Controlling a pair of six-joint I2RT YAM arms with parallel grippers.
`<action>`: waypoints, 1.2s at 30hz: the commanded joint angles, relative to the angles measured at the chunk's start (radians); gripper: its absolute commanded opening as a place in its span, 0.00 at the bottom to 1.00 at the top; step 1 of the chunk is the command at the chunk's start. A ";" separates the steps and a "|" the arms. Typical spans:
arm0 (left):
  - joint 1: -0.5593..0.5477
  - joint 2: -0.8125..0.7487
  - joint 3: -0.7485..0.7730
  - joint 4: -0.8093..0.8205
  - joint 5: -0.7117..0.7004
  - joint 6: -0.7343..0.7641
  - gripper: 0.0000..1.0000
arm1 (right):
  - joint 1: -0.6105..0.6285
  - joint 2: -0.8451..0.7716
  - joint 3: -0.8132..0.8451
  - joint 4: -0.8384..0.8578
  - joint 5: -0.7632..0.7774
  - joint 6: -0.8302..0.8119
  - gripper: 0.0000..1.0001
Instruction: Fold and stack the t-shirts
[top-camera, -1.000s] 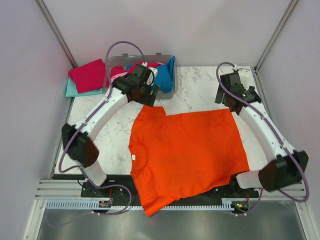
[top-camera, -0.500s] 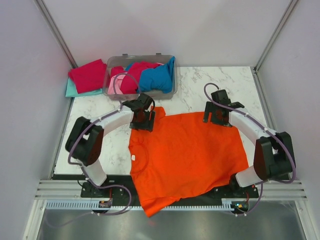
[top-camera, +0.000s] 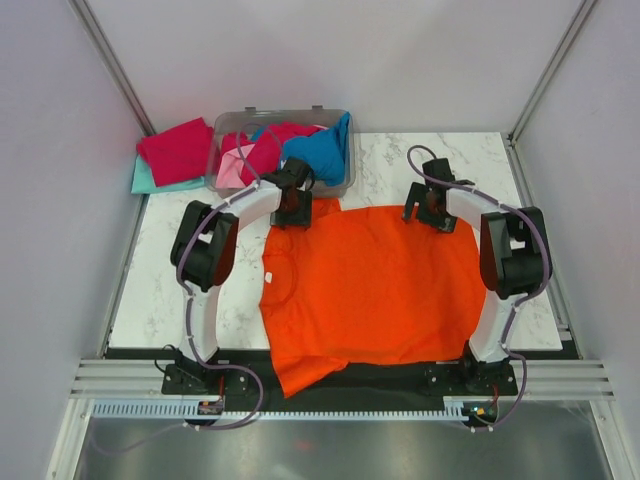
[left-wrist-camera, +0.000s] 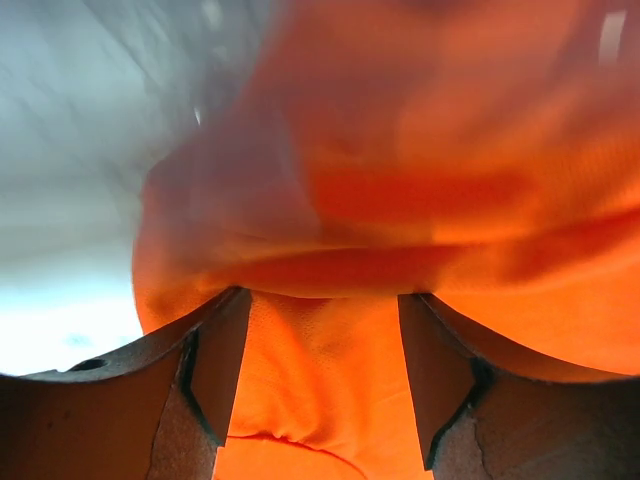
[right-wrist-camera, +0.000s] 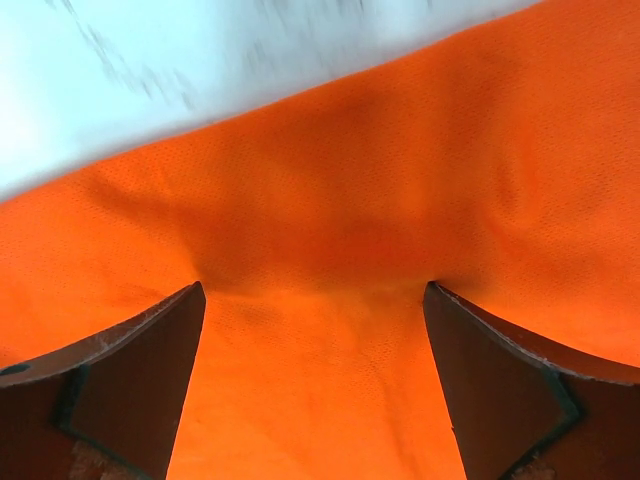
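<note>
The bright orange t-shirt lies spread on the marble table, its collar to the left. My left gripper is down on its far left corner. In the left wrist view the left gripper has its fingers apart, with bunched orange cloth between and ahead of them. My right gripper rests on the far edge of the shirt. The right gripper stands wide open in its wrist view, pressing on flat orange cloth.
A clear grey bin at the back holds red, blue and pink shirts. A folded crimson shirt lies on a teal one left of the bin. The orange shirt's near corner overhangs the table's front edge.
Both grippers came down from the back onto the shirt's far edge. The shirt slid away from the front edge. The left jaws have narrowed somewhat.
</note>
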 joint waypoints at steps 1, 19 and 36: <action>0.052 0.120 0.135 -0.039 -0.041 0.049 0.68 | -0.023 0.141 0.071 0.053 -0.078 0.023 0.98; -0.040 -0.552 -0.121 -0.191 -0.118 -0.009 0.78 | -0.037 -0.197 0.190 -0.167 -0.011 -0.081 0.98; -0.868 -1.054 -0.830 -0.189 -0.063 -0.822 0.68 | -0.038 -0.931 -0.243 -0.293 -0.112 0.021 0.98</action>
